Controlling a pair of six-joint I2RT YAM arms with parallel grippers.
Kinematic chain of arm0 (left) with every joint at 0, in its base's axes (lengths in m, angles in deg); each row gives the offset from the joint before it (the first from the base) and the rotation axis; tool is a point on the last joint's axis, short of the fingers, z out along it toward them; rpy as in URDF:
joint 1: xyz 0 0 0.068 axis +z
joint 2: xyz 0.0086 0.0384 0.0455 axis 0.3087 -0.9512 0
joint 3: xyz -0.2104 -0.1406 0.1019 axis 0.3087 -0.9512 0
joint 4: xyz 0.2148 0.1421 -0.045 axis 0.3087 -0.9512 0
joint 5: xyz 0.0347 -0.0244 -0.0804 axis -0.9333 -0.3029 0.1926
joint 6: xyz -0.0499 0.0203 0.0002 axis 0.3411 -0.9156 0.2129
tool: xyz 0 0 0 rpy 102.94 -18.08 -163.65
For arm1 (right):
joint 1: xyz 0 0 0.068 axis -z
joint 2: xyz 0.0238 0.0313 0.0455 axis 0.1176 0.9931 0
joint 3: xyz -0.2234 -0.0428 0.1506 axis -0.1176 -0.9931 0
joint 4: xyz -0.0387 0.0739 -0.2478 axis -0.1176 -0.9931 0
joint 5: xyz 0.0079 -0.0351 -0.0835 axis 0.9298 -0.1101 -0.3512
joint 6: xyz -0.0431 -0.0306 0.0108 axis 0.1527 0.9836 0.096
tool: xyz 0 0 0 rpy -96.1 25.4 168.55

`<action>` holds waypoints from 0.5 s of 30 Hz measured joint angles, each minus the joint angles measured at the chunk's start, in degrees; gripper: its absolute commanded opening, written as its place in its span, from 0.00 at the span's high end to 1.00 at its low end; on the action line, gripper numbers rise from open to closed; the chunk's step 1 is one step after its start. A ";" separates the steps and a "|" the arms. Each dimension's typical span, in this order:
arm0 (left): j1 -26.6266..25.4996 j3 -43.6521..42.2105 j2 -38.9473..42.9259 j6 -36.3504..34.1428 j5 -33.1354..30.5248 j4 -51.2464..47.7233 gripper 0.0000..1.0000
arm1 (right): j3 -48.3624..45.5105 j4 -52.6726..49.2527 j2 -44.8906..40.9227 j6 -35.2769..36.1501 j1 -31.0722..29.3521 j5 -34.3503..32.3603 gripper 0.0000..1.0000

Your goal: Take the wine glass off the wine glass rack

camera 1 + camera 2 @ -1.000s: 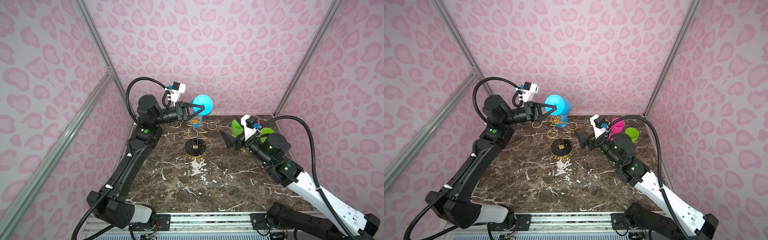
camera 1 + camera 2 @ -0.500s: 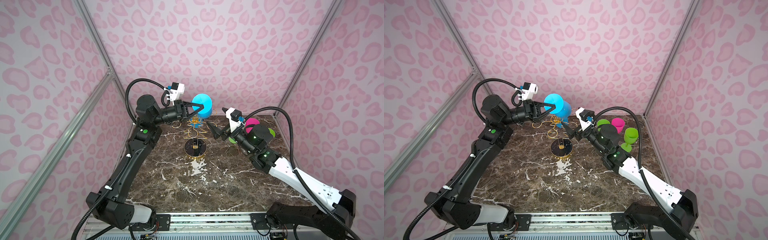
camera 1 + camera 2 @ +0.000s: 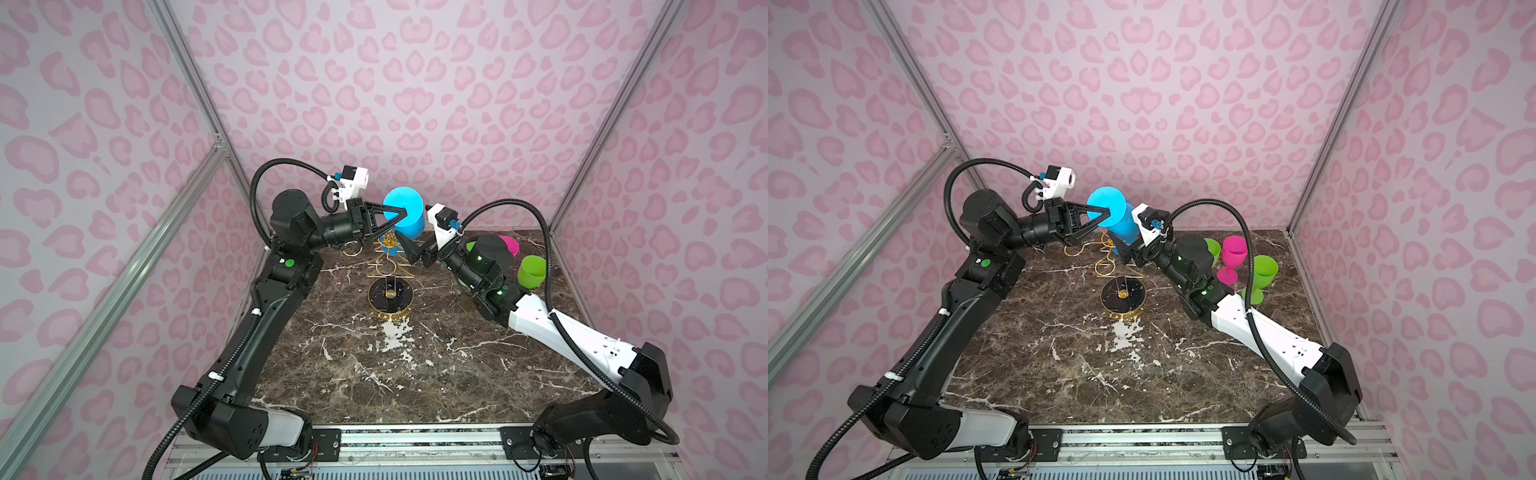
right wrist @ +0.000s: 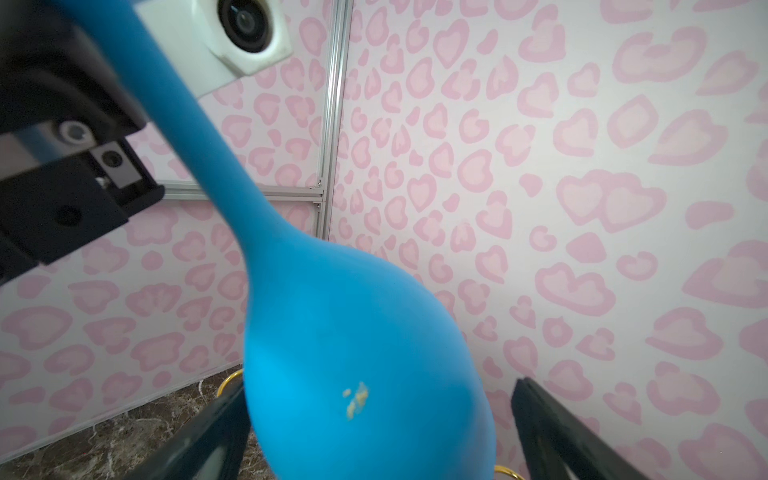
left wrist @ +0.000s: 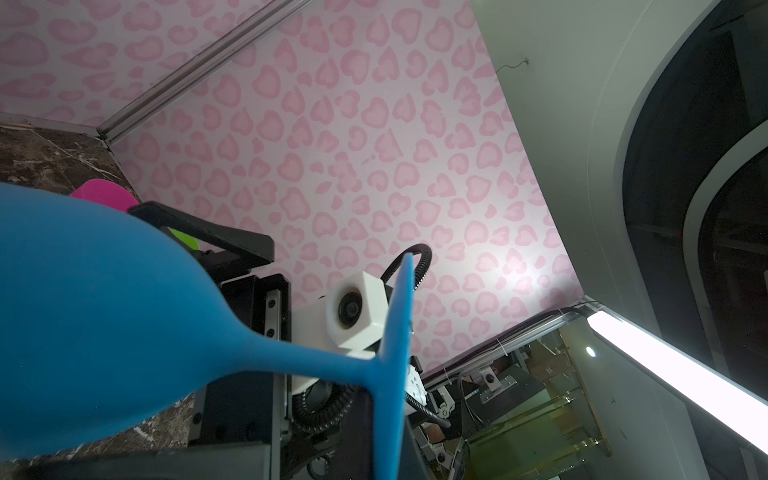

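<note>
The left arm rises from the near left of the wine glass rack point(image 3: 390, 296), elbow bent, with its forearm roughly level and reaching toward the rack's top from the left. The left gripper point(image 3: 402, 214) is clamped on the foot of the blue wine glass point(image 3: 412, 227), which is tilted at the rack's top. The right arm extends from the near right of the rack, wrist angled upward. The right gripper point(image 3: 409, 251) has its jaws fully spread, with one finger point(image 4: 199, 440) on each side of the glass bowl. Contact cannot be determined.
</note>
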 measured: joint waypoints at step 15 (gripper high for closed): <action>0.07 -0.96 0.61 2.21 0.20 1.70 0.97 | 2.80 2.54 3.58 -1.75 -0.68 -0.02 0.04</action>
